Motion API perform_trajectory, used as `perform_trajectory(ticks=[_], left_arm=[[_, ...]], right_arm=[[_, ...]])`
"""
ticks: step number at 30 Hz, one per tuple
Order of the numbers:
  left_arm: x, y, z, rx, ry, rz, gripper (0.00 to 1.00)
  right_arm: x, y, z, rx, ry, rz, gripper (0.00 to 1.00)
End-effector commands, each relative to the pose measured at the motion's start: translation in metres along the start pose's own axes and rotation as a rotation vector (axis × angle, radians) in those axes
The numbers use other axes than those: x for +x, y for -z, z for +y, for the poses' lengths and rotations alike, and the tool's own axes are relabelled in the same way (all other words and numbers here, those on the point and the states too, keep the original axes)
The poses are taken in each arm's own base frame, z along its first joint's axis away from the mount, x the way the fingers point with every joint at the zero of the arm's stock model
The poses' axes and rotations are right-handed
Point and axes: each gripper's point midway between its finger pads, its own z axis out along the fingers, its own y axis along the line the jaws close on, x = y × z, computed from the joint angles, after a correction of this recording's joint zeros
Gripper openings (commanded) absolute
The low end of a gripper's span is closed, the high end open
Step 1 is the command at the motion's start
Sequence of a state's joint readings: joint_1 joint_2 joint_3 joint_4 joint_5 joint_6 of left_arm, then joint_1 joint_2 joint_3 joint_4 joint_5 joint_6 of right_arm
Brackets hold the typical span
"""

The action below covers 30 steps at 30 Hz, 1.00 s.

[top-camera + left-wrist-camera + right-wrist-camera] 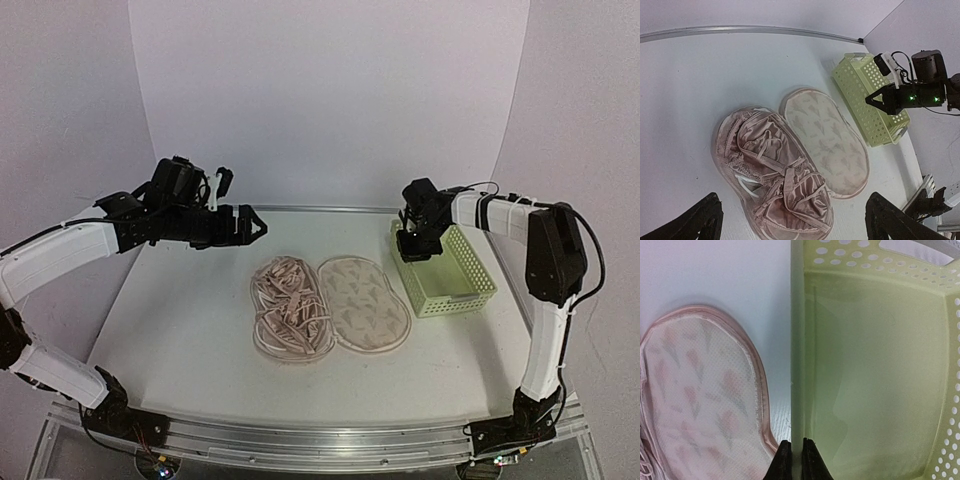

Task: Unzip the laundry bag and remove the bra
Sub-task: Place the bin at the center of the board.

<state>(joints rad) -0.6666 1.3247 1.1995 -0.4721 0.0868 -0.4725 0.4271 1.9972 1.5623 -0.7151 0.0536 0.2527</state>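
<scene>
White table (180,330), pale curved backdrop (320,100).
Ahead of the wide-open left pincer (262,227), a dusty-pink satin-and-lace bra (290,305) lies in the unzipped, peanut-shaped laundry bag (368,300), leaf-print mesh flap beside it; farther right, the right pincer (797,461) is nipped onto the wall of the perforated pale-green basket (455,302).

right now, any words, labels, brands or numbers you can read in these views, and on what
No readable text in any view.
laundry bag: only leaf prints, no lettering.
bra: no tag or label can be seen.
basket: plain perforated plastic, no label or number visible.
</scene>
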Motion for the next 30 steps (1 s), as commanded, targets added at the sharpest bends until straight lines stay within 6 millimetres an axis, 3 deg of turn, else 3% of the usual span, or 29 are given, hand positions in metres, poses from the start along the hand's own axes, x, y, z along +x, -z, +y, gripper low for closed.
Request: perform_trajectory(ticks=[1, 9, 14, 18, 22, 26, 30], left_arm=[[-0.002, 0.001, 0.001, 0.006, 0.008, -0.014, 0.99], [0.0, -0.002, 0.004, -0.006, 0.003, -0.011, 1.0], [0.004, -0.006, 0.009, -0.025, 0.001, -0.001, 0.99], [0.005, -0.009, 0.01, -0.029, 0.001, 0.005, 0.99], [0.009, -0.013, 0.014, -0.044, 0.003, 0.017, 0.99], [0.017, -0.022, 0.02, -0.061, 0.015, 0.043, 0.99], [0.024, -0.032, 0.024, -0.077, 0.029, 0.069, 0.99]], right_arm=[[-0.022, 0.003, 0.002, 0.015, -0.02, -0.073, 0.09], [-0.024, 0.002, 0.007, 0.011, -0.014, -0.077, 0.17], [-0.03, 0.014, 0.006, 0.02, -0.014, -0.106, 0.23], [-0.04, 0.038, 0.006, 0.02, -0.02, -0.154, 0.29], [-0.052, 0.076, 0.017, -0.007, -0.013, -0.233, 0.35], [-0.053, 0.105, 0.038, -0.063, -0.002, -0.282, 0.41], [-0.046, 0.121, 0.068, -0.169, -0.004, -0.303, 0.45]])
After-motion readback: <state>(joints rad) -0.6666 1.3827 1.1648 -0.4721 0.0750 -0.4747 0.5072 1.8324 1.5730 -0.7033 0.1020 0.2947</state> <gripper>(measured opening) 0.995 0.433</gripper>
